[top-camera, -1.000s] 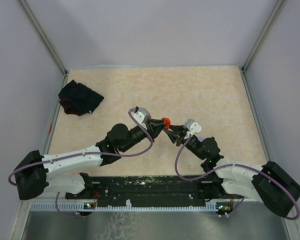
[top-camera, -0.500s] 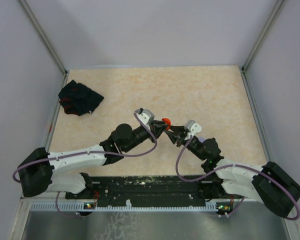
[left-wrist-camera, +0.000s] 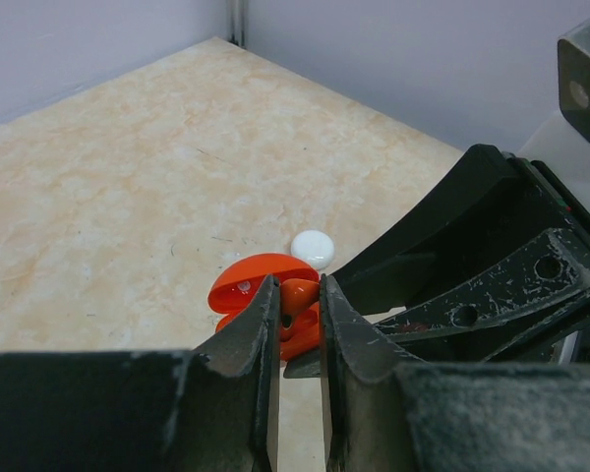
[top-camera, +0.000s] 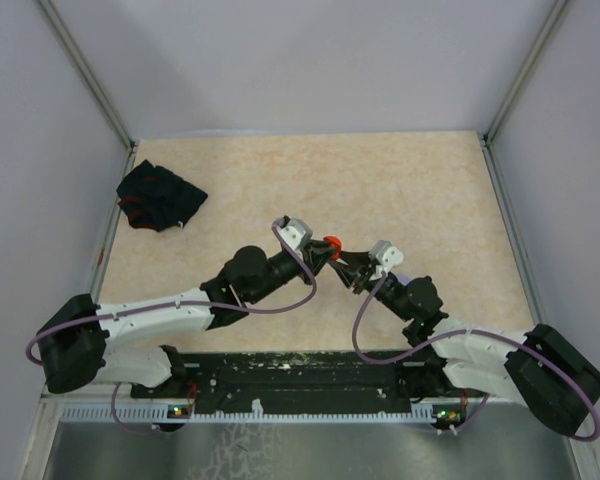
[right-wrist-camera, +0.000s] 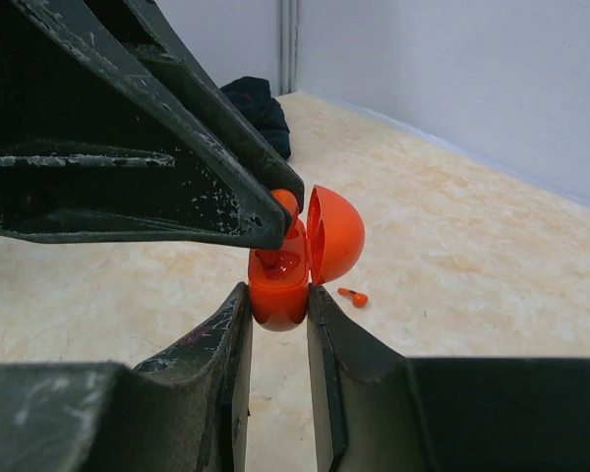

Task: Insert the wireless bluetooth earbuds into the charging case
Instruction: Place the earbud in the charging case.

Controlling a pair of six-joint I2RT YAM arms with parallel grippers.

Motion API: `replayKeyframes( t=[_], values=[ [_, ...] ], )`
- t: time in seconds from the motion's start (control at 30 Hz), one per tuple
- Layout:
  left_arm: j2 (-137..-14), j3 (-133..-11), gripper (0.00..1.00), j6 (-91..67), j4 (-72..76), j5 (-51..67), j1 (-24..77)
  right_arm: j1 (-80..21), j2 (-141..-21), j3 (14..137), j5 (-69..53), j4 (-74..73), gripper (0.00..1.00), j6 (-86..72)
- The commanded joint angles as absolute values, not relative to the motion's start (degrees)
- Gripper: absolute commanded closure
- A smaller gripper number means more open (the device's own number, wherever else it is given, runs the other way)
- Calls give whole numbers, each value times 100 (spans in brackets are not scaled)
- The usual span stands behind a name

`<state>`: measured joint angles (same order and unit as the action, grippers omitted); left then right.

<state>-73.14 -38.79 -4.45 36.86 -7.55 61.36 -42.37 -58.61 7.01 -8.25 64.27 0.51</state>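
An orange charging case (right-wrist-camera: 278, 285) hangs above the table with its lid (right-wrist-camera: 334, 234) swung open, and my right gripper (right-wrist-camera: 277, 292) is shut on its lower half. My left gripper (left-wrist-camera: 297, 285) is shut on an orange earbud (left-wrist-camera: 301, 297), which sits at the open mouth of the case (left-wrist-camera: 251, 278). In the right wrist view this earbud (right-wrist-camera: 286, 202) peeks out under the left fingers (right-wrist-camera: 177, 147), just above the case's well. A second orange earbud (right-wrist-camera: 353, 296) lies on the table beyond the case. From above, both grippers meet at the case (top-camera: 331, 241) mid-table.
A black cloth (top-camera: 160, 196) with red marks lies at the far left of the beige table (top-camera: 400, 190). A small white disc (left-wrist-camera: 313, 248) rests on the table just past the case. Grey walls enclose the table on three sides.
My left arm has shifted a little to the right, bringing the earbud closer against the case. The right arm and the case have stayed put.
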Motion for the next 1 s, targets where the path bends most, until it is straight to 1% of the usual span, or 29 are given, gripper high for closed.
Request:
replayKeyframes(
  t=[0.0,0.2,0.43,0.67,0.97],
  values=[
    [-7321,-4136,86,-371,3494,-791,6170,-4282,-5739,703,-894,6855,100,79],
    [-7328,-4222,85,-356,3248,-757,6170,-4285,-5739,703,-911,6854,100,80],
    [-7438,-4339,77,-356,3071,-671,6168,-4280,-5726,703,-914,6847,100,71],
    [-7541,-4425,71,-385,2890,-648,6170,-4282,-5697,703,-914,6830,100,75],
    [-7405,-4466,53,-473,2770,-738,6170,-4281,-5718,721,-903,6794,100,70]
  ],
)
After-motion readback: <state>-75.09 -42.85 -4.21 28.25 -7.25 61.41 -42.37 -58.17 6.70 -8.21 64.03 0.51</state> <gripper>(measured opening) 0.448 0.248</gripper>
